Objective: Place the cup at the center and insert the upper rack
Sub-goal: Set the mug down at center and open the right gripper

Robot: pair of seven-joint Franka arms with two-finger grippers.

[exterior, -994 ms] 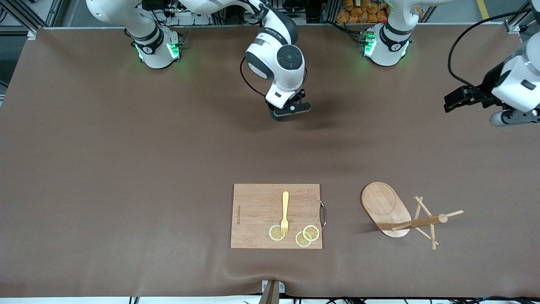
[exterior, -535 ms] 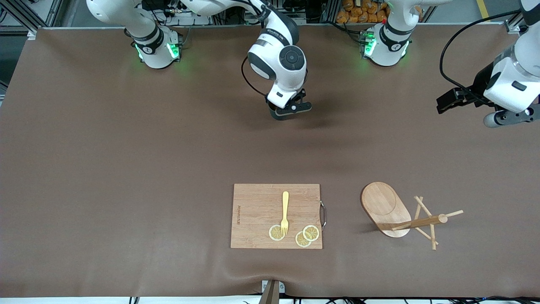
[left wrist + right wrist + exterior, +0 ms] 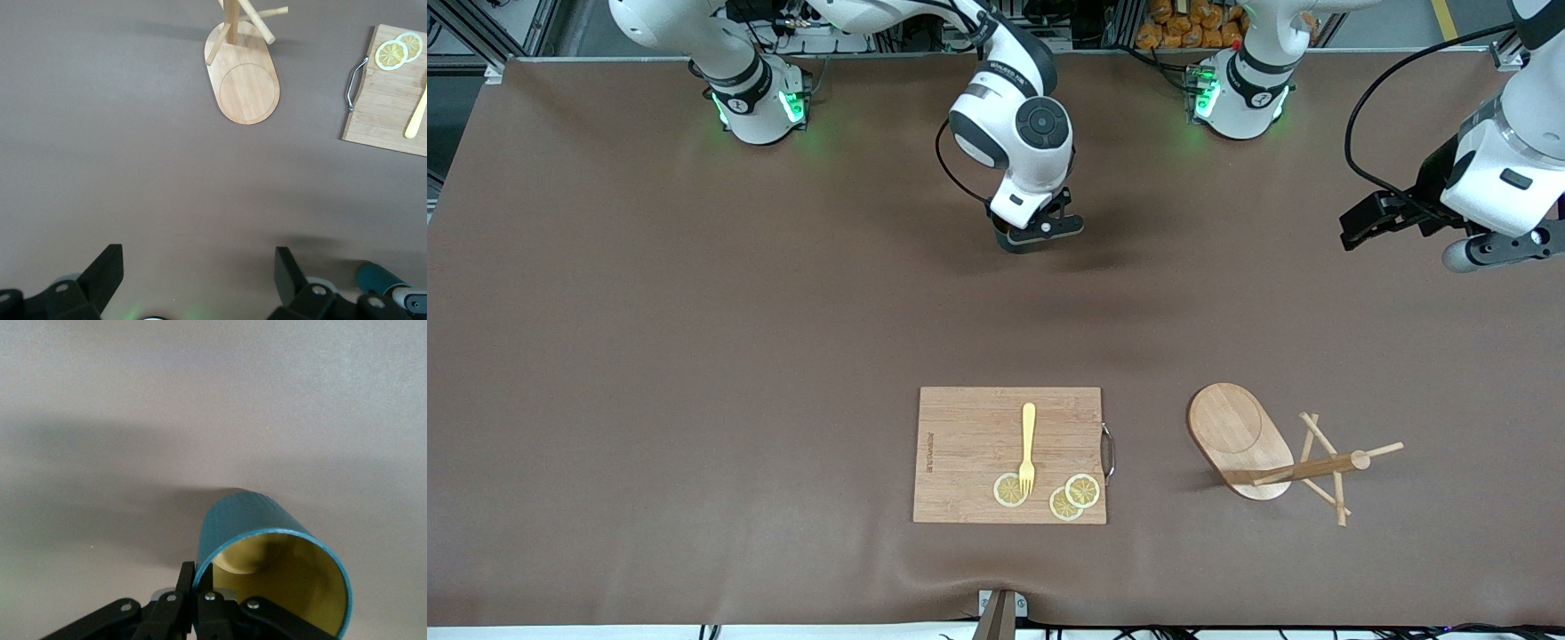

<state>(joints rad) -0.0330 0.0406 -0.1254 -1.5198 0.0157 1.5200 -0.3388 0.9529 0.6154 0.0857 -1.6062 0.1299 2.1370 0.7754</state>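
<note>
Front view: vs a sec ago we saw the left gripper point(image 3: 1360, 229) drift toward table center, so rack point(image 3: 1280, 458) pickup wasn't started yet.

Left wrist: we saw its fingers point(image 3: 107, 270) wide apart, empty, rack standing upright.

Right wrist: right gripper point(image 3: 200, 587) clamped on cup point(image 3: 273, 567) rim above bare table point(image 3: 133, 400).

The left arm's black two-finger gripper point(image 3: 1359, 233), out at its own end of the brown table point(image 3: 694, 356) and up in the air, has drifted a little toward the table center and stayed at the same height over the past second. The right arm's gripper point(image 3: 1040, 233), clamped on the small dark teal ribbed cup point(image 3: 273, 567), has edged barely toward the bases.
</note>
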